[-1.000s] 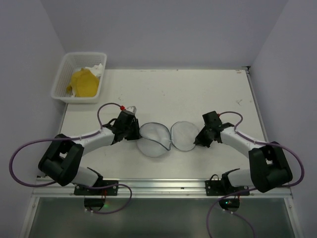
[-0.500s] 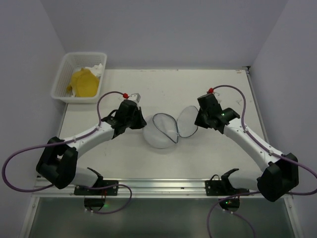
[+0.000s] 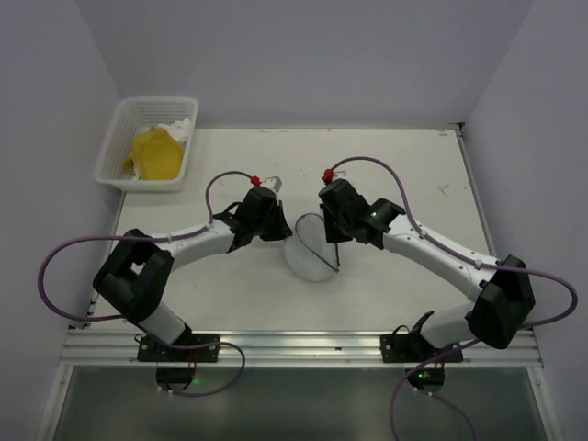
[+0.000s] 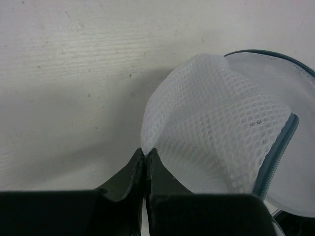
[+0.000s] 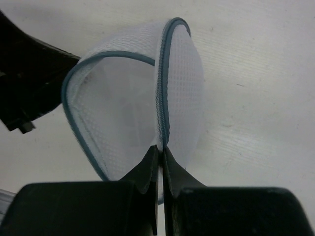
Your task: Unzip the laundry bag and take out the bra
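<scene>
Top external view: left hand (image 3: 278, 229) and right hand (image 3: 330, 239) are pinching the unzipped laundry bag (image 3: 310, 256); next, one probably must release and reach inside.

White table (image 3: 404, 165), pale lilac walls (image 3: 303, 55), even light

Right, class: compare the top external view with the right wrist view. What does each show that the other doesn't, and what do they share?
Only top external: the white basket holding something yellow, and both whole arms. Only right wrist: the right pincer shut on the laundry bag at its zipper, with the mesh weave clear. Shared: the bag and the table.
</scene>
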Motion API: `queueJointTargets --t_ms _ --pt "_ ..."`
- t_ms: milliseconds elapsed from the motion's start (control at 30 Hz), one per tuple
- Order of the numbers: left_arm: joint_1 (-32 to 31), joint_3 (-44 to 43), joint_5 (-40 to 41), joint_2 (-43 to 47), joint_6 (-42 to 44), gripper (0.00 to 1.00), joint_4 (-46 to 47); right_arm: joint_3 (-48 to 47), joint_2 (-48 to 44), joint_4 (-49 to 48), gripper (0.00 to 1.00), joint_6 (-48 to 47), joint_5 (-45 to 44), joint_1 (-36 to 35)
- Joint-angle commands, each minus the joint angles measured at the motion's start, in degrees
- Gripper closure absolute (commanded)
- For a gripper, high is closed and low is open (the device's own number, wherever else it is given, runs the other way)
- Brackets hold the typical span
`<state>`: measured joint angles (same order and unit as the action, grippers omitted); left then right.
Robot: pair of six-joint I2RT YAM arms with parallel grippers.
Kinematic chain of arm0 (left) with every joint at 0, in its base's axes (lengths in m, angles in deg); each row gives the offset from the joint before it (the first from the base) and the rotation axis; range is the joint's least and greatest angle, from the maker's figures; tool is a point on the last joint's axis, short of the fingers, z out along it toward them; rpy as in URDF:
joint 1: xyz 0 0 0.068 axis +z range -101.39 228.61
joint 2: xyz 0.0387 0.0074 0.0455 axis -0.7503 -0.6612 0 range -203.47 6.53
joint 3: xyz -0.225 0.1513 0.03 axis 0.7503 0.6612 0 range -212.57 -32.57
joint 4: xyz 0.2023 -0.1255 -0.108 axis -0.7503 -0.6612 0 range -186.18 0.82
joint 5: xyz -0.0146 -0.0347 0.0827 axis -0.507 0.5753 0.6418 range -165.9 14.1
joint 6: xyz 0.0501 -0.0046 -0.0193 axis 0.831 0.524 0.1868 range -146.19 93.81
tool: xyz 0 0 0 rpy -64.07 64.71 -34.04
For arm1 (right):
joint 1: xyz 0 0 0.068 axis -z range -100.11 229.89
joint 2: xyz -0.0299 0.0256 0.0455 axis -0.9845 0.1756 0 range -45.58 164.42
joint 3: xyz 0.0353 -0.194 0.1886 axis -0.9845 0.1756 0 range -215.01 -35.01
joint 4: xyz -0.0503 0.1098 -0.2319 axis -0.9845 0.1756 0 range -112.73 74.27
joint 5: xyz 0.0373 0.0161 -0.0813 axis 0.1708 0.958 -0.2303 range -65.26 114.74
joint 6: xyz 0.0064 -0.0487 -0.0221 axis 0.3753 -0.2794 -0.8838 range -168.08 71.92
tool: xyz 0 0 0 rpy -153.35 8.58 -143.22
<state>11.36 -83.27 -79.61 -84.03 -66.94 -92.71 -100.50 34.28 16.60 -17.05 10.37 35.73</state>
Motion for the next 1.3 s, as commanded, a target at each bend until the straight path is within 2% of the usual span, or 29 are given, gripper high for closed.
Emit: queueJointTargets --t_ms 0,233,567,900,1267 --pt "-0.4 0.9 -0.7 -0.8 -2.1 1.0 5.7 -4.9 3.2 -1.7 1.0 -3.7 -0.2 -2.9" --pt "-0.3 3.9 -0.4 -2.8 -2.5 1.0 6.5 -7.9 7.2 -3.0 1.0 -8.5 1.6 -7.9" --pt "-0.2 6.4 -0.2 -6.4 -2.3 1.0 8.7 -5.1 10.6 -9.4 1.0 -14.4 8.7 -13.8" --pt "1.2 7.3 -0.2 -6.6 -2.5 1.0 9.6 -3.7 6.8 -8.9 1.0 -19.2 9.5 -14.9" --pt "4.1 11.1 -4.1 -4.1 -4.0 0.99 13.1 10.4 9.0 -21.7 1.0 -16.4 13.4 -15.1"
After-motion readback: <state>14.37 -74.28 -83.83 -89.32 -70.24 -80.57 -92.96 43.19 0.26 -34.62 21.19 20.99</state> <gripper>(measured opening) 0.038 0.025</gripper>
